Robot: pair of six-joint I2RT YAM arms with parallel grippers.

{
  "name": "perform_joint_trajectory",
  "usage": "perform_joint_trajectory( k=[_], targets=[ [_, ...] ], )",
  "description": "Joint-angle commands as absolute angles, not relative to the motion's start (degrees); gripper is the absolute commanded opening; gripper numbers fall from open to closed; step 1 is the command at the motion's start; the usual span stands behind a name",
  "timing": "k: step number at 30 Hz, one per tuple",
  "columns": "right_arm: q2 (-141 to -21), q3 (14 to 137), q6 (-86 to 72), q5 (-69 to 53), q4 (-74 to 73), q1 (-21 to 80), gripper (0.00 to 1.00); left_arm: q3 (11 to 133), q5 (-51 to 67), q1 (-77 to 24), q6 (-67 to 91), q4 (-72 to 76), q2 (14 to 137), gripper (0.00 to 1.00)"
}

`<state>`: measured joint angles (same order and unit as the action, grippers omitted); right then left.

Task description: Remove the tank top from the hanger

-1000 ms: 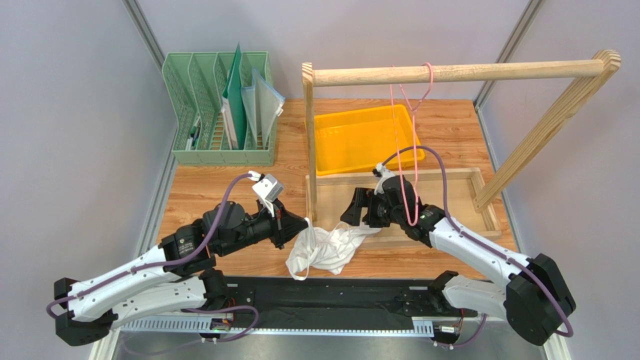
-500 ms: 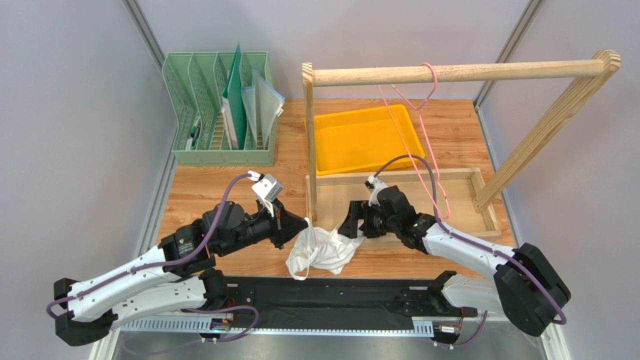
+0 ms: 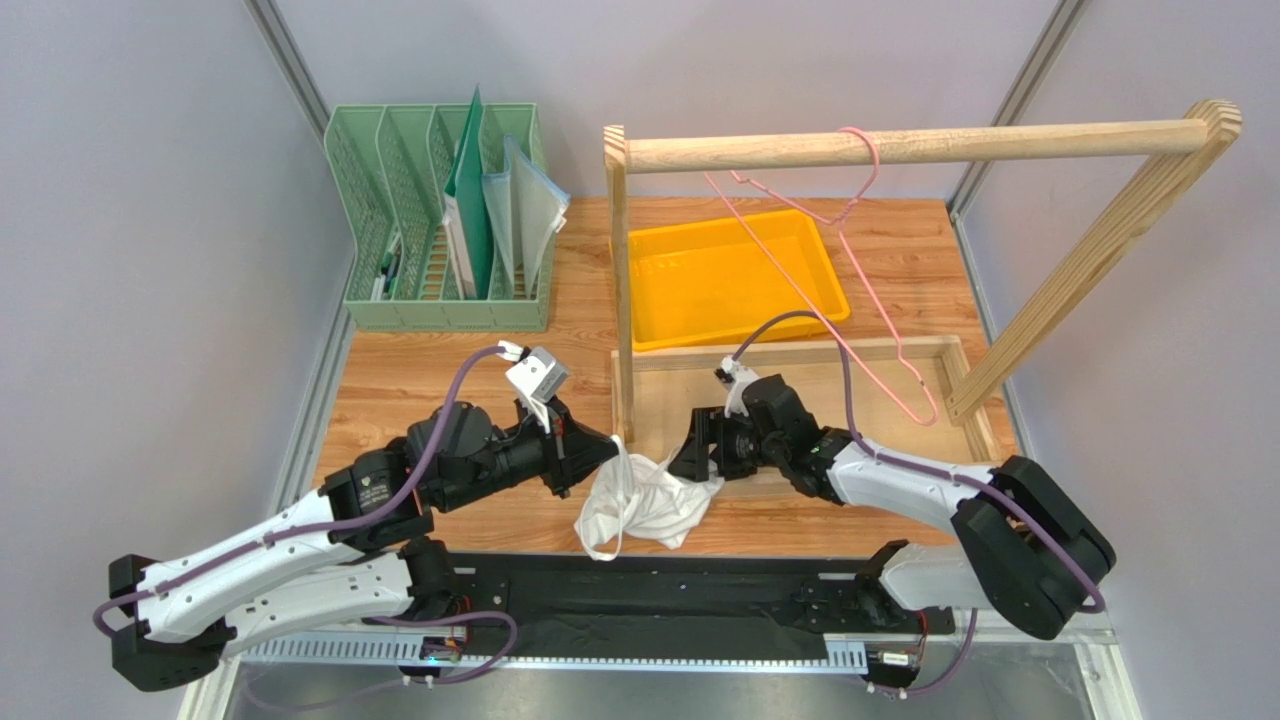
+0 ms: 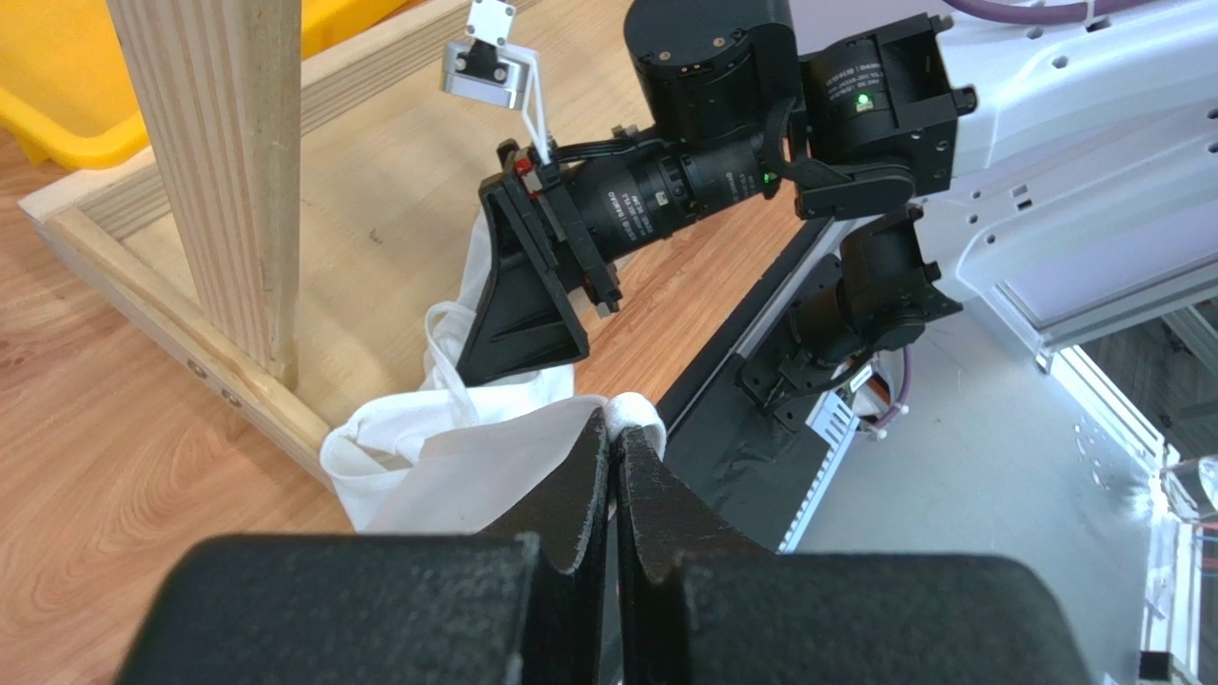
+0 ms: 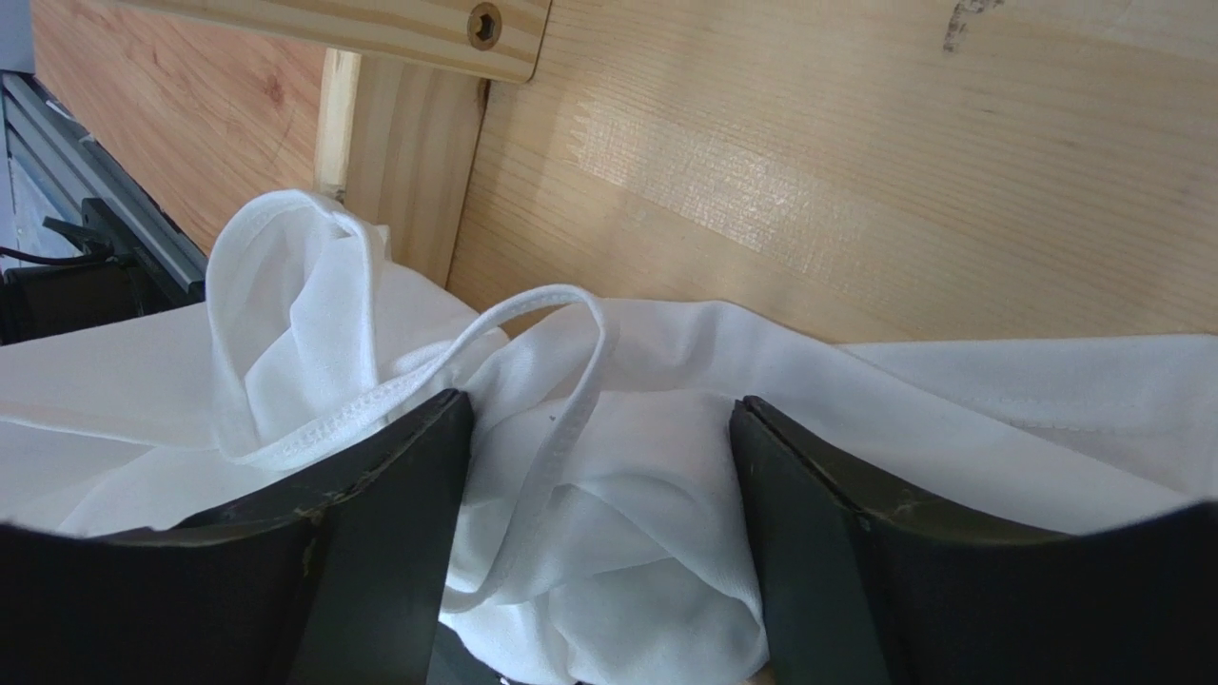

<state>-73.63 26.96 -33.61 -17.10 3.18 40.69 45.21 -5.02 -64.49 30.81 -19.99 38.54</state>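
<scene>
The hanger point(image 3: 842, 285) has been let go and now swings bare at 1 o'clock. The tank top point(image 3: 643, 503) lies crumpled on the bench point(image 3: 406, 383) at 6 o'clock, pinched in the closed left claw point(image 4: 615, 443). The right claw point(image 5: 601, 428), brought across, is spread apart around its fabric. Removal is judged complete.

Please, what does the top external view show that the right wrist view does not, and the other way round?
Only the top external view: the thin pink wire hanger hanging bare on the wooden rail, the yellow plastic tray, the green mesh file rack and the left claw.
Only the right wrist view: a stitched strap loop lying between the open fingers of the right claw.
Both: the crumpled white fabric tank top, with the right claw at it.
</scene>
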Motion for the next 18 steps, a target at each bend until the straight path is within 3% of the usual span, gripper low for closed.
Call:
perform_joint_trajectory(
  k=[1, 12, 15, 18],
  targets=[
    [-75.5, 26.9, -35.8, -20.0, 7.0, 41.1, 0.67, 46.1, -4.6, -64.6, 31.6, -17.8, 38.6, 0.00],
    [-73.0, 27.0, -39.5, -23.1, 10.8, 40.8, 0.26, 45.8, -5.6, -64.6, 32.3, -18.7, 38.5, 0.00],
    [-72.4, 26.7, -42.0, -24.2, 10.8, 39.1, 0.01, 45.8, -6.3, -64.6, 32.7, -19.5, 38.8, 0.00],
    [-72.2, 25.1, -45.9, -27.4, 13.4, 35.4, 0.00, 45.7, -7.0, -64.6, 33.2, -20.2, 39.2, 0.00]
  ],
)
